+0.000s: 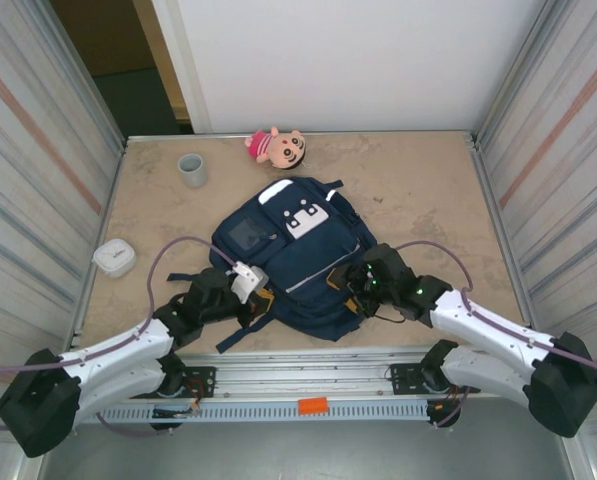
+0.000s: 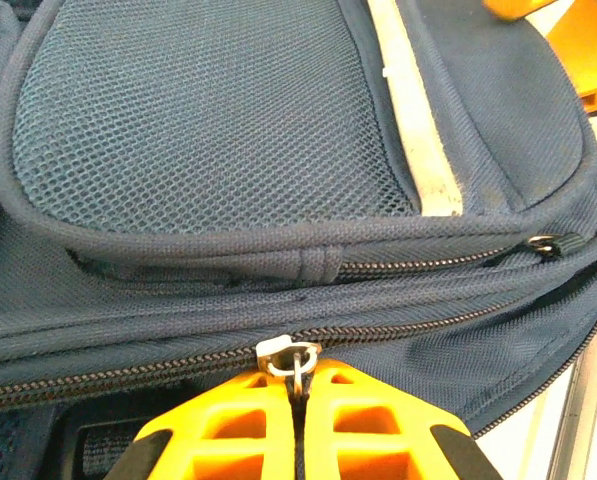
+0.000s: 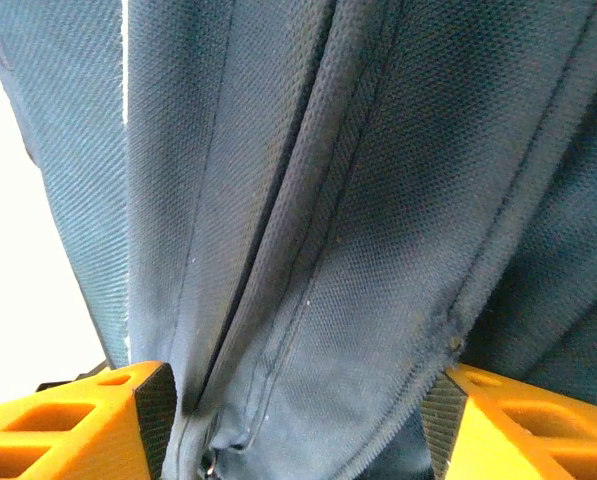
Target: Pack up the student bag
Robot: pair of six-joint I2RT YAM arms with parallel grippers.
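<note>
You have the student bag [image 1: 298,250] lying flat in the middle of the table [image 1: 418,190], front pockets facing up. Its bottom end is close to the near edge and its top points toward the far edge.

Your left gripper [image 2: 298,385] is at the bag's near left side. Its orange fingers are pressed together on the metal zipper pull [image 2: 290,355] of the long zipper below the mesh pocket.

Your right gripper [image 3: 296,425] is at the bag's near right side. Its fingers stand apart, and navy cloth fills the gap and touches both pads; you cannot tell whether they squeeze it.

A plush doll [image 1: 275,147] lies at the far edge. A grey cup [image 1: 192,170] stands toward the far left corner. A small white tub [image 1: 114,258] sits by the left edge, well apart from the bag.
</note>
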